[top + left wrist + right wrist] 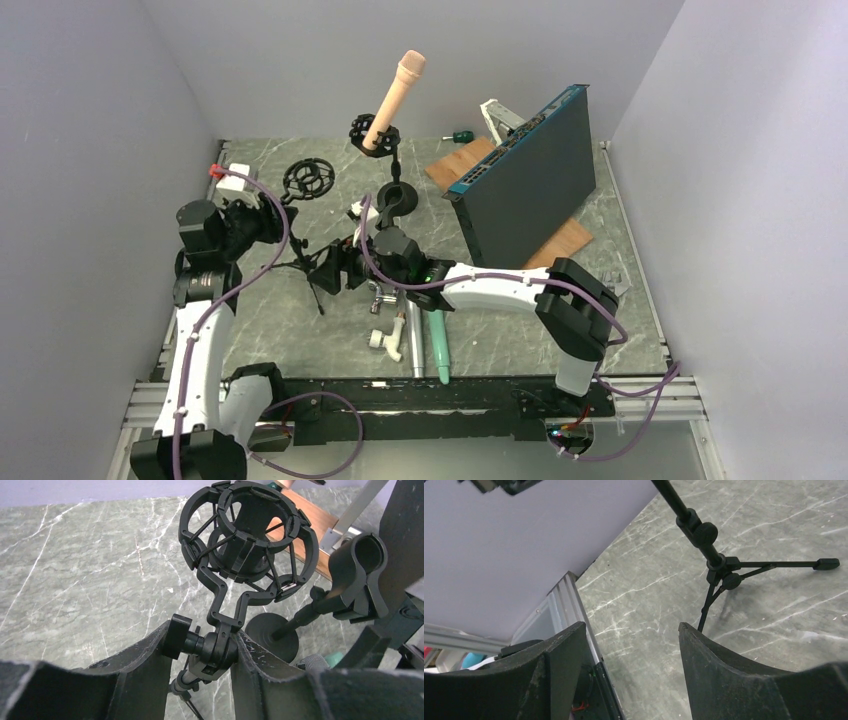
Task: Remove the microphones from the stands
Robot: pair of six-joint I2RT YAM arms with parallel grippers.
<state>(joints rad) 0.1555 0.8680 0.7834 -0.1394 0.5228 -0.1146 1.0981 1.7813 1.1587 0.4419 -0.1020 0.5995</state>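
A peach microphone [395, 100] sits tilted in a black shock mount on a stand at the back centre. A second, empty shock mount [308, 178] [250, 540] tops a tripod stand [719, 570] at the left. My left gripper [270, 215] [210, 652] is shut on that stand's swivel joint [220, 650], just under the empty mount. My right gripper [332, 268] [631, 632] is open and empty, well above the table beside the tripod and pointing left.
A round-base stand with an empty clip [398, 200] [357, 575] stands mid-table. Silver [415, 340] and green [440, 345] microphones and a white [390, 338] tap lie near the front edge. A dark blue-edged box [530, 180] leans over a wooden board [470, 160] at the back right.
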